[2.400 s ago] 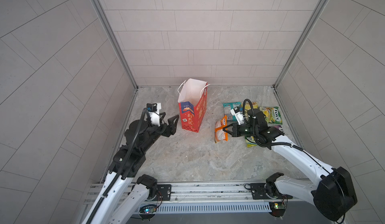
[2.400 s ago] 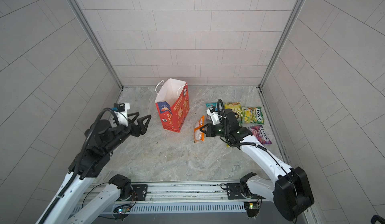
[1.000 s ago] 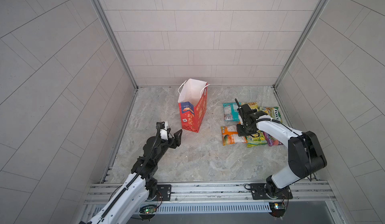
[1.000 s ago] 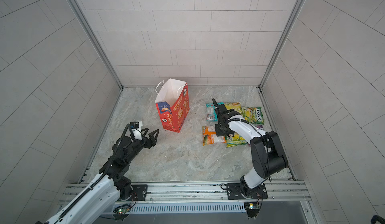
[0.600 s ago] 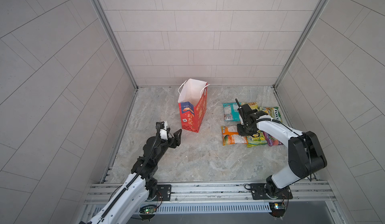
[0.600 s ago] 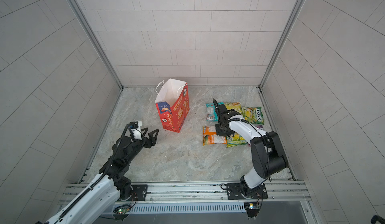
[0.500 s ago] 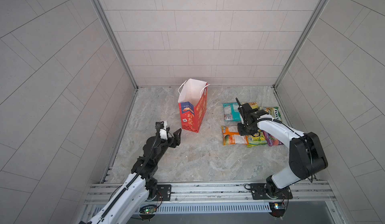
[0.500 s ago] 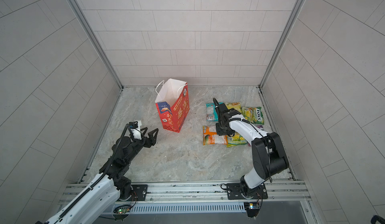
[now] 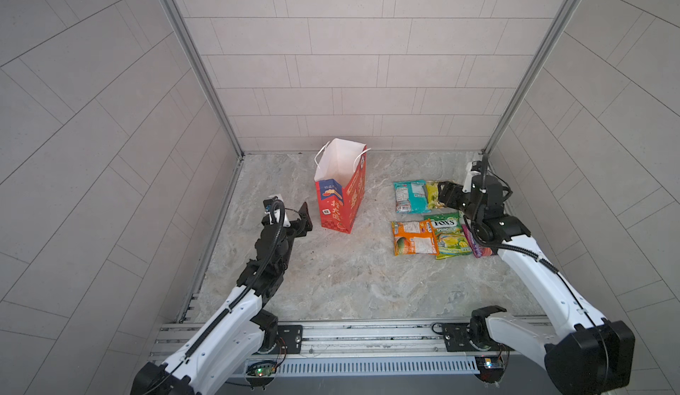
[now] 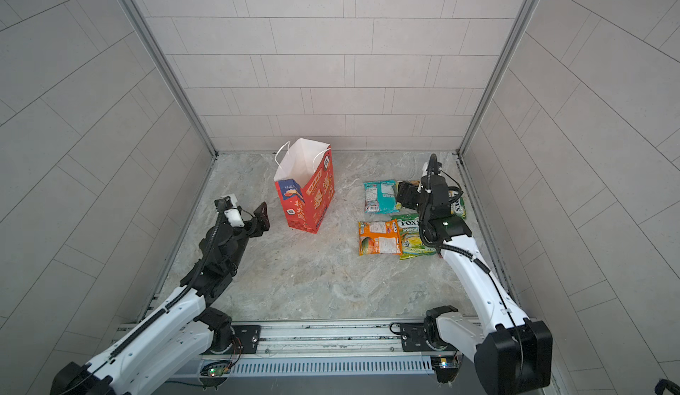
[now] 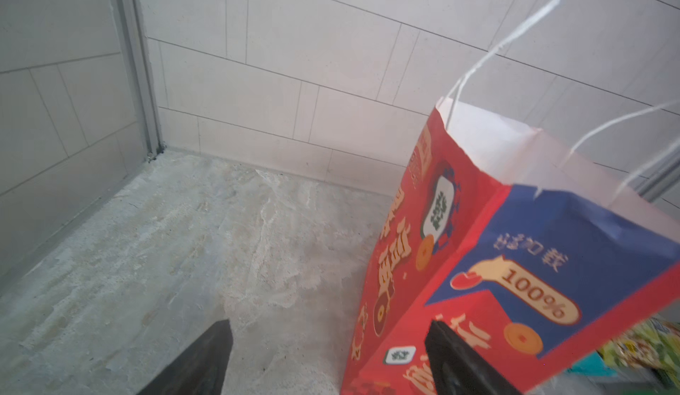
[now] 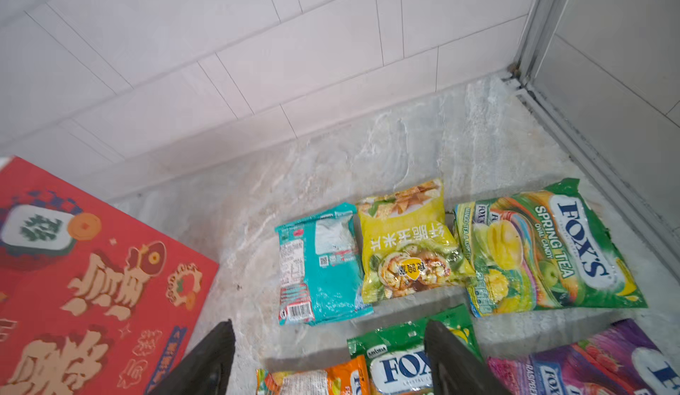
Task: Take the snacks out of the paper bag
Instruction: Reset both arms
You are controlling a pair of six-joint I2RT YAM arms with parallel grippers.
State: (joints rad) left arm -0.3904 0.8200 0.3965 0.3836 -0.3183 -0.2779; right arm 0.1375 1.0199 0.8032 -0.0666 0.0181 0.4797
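Snacks: six packets counted, all lying flat on the counter (image 9: 349,275), right of centre in both top views.

Right pincer (image 9: 443,195): jaws apart, nothing between them, hovering over the row nearest the back wall (image 9: 368,91).
- Beneath and beside it: teal packet (image 9: 410,195), yellow packet (image 12: 404,242), green FOX'S packet (image 12: 544,249).
- Nearer row: orange packet (image 9: 412,237), second green FOX'S packet (image 9: 450,235), purple packet (image 12: 596,360), edges overlapping.

Left pincer (image 9: 300,220): jaws apart, empty, near the blue end panel of the paper bag (image 9: 342,198), not touching it.

Paper bag: upright, centre of frame, mouth open, white inside. No packet shows within, though its bottom is hidden.

Status: unloading judged complete or nearly so. Remaining: a check of the bag's floor.
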